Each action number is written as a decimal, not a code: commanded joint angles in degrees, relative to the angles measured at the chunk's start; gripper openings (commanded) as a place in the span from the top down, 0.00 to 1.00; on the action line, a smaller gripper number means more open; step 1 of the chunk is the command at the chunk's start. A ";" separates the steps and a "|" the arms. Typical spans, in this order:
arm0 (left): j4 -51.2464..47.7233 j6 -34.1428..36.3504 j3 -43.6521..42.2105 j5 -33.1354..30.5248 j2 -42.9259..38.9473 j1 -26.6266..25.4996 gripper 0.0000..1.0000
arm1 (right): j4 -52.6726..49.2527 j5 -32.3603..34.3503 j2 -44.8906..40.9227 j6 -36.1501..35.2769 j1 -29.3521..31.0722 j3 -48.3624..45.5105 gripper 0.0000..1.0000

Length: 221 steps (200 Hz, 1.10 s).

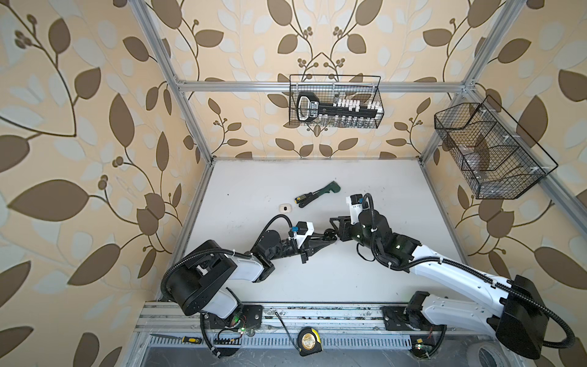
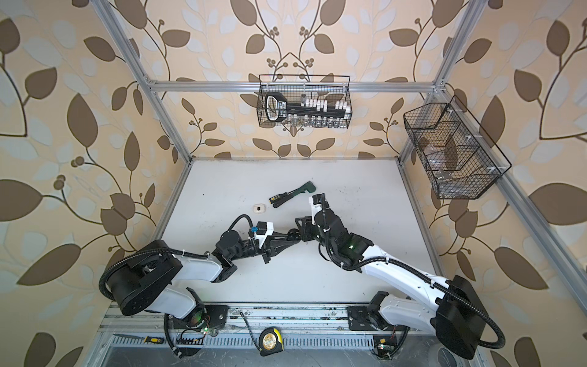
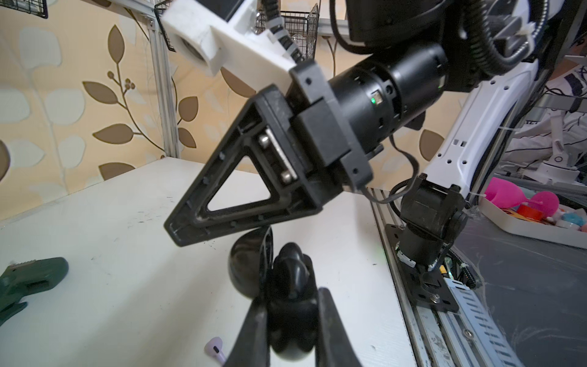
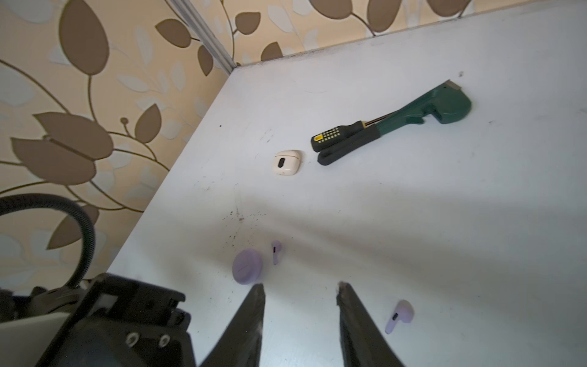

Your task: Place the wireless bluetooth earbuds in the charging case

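1. Earbuds were hidden in both top views, beneath the arms, I judged, around mid-worktop. There the left pincer (image 1: 334, 240) was clamped on a black charging case (image 1: 329, 235), and the right pincer (image 1: 332, 221) hung just far of it.
2. From the left wrist, a lilac earbud (image 3: 216, 349) lay on the worktop (image 3: 127, 222) right below the clamped case.
3. From the right wrist, the right pincer's fingers (image 4: 251, 317) stood apart and empty. One lilac earbud (image 4: 399, 314) lay just outside a finger, its long axis slanted to it. The second earbud (image 4: 275, 251) lay beyond the tips beside the lilac case (image 4: 247, 266). I judged the right arm nearer and free.
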 commanded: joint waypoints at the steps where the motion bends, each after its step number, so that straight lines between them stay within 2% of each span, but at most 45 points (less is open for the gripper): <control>1: 4.56 0.96 -0.42 -4.87 -3.51 -0.47 1.00 | 1.74 -5.73 0.89 -0.22 1.26 -0.34 0.66; 56: 4.18 2.84 -1.97 -8.58 -5.15 -0.29 1.00 | 2.27 -7.89 1.42 -0.79 2.83 0.52 0.75; 90: 3.72 7.90 -3.24 -10.47 -6.11 -0.29 1.00 | 1.80 -13.88 4.50 1.48 3.03 2.32 0.83; 128: -3.90 17.80 -2.65 -9.53 -7.60 -0.29 1.00 | -4.13 -13.24 8.68 1.41 3.28 6.47 0.83; 150: -7.25 21.99 -3.25 -12.76 -9.57 -0.29 1.00 | -7.42 -12.10 10.35 1.22 2.78 8.14 0.83; 221: -9.16 25.20 -4.94 -16.25 -13.85 -0.29 1.00 | -14.86 -13.29 18.89 -0.58 2.23 14.46 0.82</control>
